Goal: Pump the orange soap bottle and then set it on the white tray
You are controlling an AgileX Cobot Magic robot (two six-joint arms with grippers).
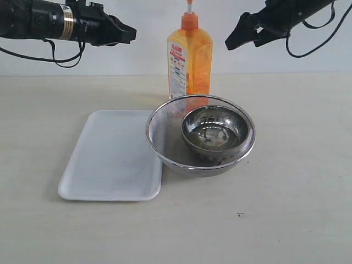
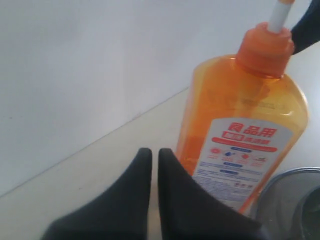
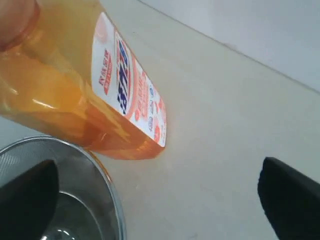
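Left gripper [image 2: 154,156] closed, orange soap bottle [image 2: 244,131] beside.

At the top edge of the exterior view, the orange soap bottle [image 1: 190,63] loses its pump head. Its base is hidden behind the far rim of the mesh strainer [image 1: 165,135], and its label print is too small to read. The left arm [image 1: 44,22] runs off the left edge and the right arm [image 1: 291,14] off the top. The steel bowl [image 1: 218,108] may hold liquid or only reflections; I cannot tell. A dark speck [image 1: 240,215] on the near table [image 1: 297,181] is too small to identify. In the left wrist view the left gripper [image 2: 154,155] covers the bottle's lower corner, and the strainer is a cropped sliver. In the right wrist view the bottle's top is cut off and blurred. The right gripper [image 3: 157,170] shows only its fingers [image 3: 292,200], as dark blurs cropped by the edges.
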